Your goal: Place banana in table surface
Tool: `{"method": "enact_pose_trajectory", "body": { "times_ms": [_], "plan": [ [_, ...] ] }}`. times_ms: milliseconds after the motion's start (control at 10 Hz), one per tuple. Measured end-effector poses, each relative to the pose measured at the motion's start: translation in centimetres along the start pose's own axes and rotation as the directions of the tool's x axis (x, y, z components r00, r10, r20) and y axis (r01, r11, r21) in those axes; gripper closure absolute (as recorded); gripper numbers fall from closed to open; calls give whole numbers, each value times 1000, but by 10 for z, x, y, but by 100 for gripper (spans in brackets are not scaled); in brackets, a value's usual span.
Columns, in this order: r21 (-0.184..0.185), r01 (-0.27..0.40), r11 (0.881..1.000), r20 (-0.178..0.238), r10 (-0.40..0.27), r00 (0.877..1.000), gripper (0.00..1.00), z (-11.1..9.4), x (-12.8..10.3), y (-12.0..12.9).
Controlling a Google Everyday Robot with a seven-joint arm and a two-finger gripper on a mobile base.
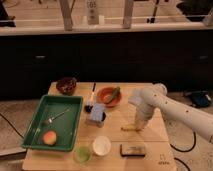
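Pale wood counter carries the banana, which lies flat on its right half, between the orange bowl and a dark packet. The white arm's end effector points down at the banana's right end, touching or just above it. Whether it is spread or pinching cannot be told. A green tray sits at the left.

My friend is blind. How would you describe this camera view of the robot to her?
A white robot arm reaches in from the right, its claw down by a banana lying on a wooden table. Around it sit a green tray holding a fork and a round fruit, a dark bowl, an orange bowl, a white cup and a green cup.
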Motion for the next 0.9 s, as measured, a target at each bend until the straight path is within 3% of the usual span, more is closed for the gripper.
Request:
{"method": "enact_pose_trajectory", "body": {
  "times_ms": [400,900],
  "plan": [
    [34,9,999,-3,-9,1000,100,-17,1,-8],
    [87,47,995,10,-48,999,100,-72,2,-17]
  ]
}}
